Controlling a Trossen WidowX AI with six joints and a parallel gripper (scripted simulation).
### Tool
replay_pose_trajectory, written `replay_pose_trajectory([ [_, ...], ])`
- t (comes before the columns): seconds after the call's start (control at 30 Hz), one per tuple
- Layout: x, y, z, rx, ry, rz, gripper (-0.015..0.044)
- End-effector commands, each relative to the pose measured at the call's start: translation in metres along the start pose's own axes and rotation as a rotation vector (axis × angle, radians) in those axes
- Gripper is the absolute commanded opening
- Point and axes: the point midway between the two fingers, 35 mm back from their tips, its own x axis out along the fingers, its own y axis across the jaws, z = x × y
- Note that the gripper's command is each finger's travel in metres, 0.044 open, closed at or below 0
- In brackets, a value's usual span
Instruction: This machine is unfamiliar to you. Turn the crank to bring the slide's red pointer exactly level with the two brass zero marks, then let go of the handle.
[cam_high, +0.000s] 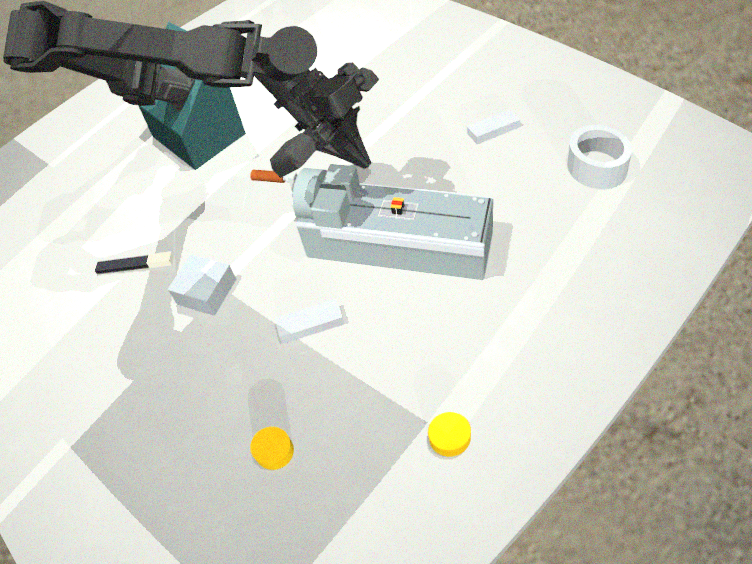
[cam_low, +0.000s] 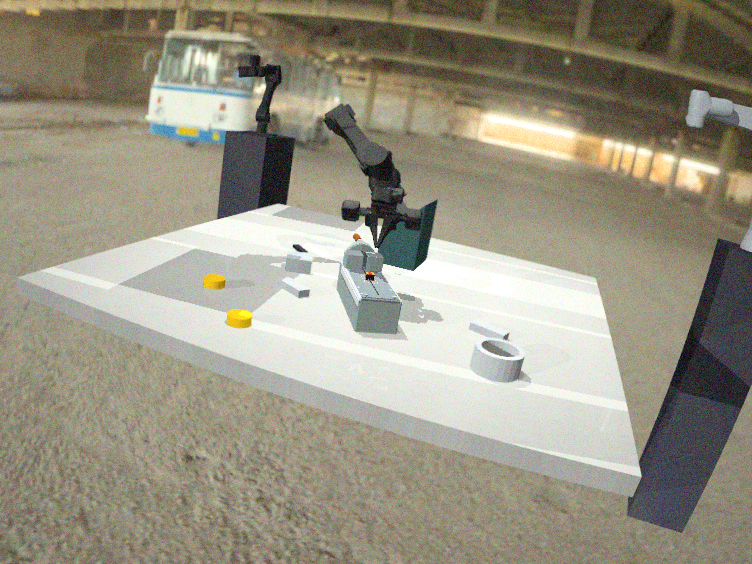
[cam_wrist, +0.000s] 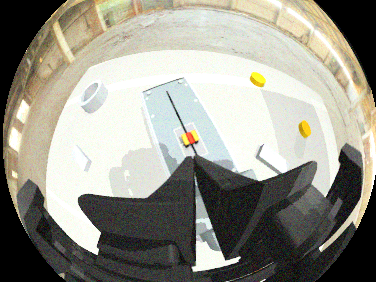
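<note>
The grey-green machine (cam_high: 394, 251) (cam_low: 377, 316) (cam_wrist: 162, 107) stands on the table. Its orange handle (cam_high: 266, 176) (cam_low: 356, 236) sticks out beyond the rounded housing and is hidden in the wrist view. The red pointer (cam_high: 397, 202) (cam_wrist: 190, 138) sits in the slot between two yellow brass marks. In the wrist view it looks about in line with them; a small offset cannot be told. My gripper (cam_high: 368, 164) (cam_low: 377, 244) (cam_wrist: 193, 158) is shut and empty, its tips together above the housing end of the machine, apart from the handle.
A teal block (cam_high: 212, 124) (cam_low: 403, 245) stands behind the machine, near the arm. A white ring (cam_high: 598, 174) (cam_low: 496, 366), a grey block (cam_high: 197, 291), two pale bars, a black-and-cream stick (cam_high: 124, 264) and two yellow discs lie around. Other arms stand on pedestals beyond the table.
</note>
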Motion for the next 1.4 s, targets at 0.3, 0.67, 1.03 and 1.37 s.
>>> replay_pose_trajectory([
  [0.3,0.0,0.0,0.0,0.0,0.0,0.0,0.0289],
  [0.67,0.0,0.0,0.0,0.0,0.0,0.0,0.0335],
  [1.03,0.0,0.0,0.0,0.0,0.0,0.0,0.0046],
  [1.37,0.0,0.0,0.0,0.0,0.0,0.0,0.0],
])
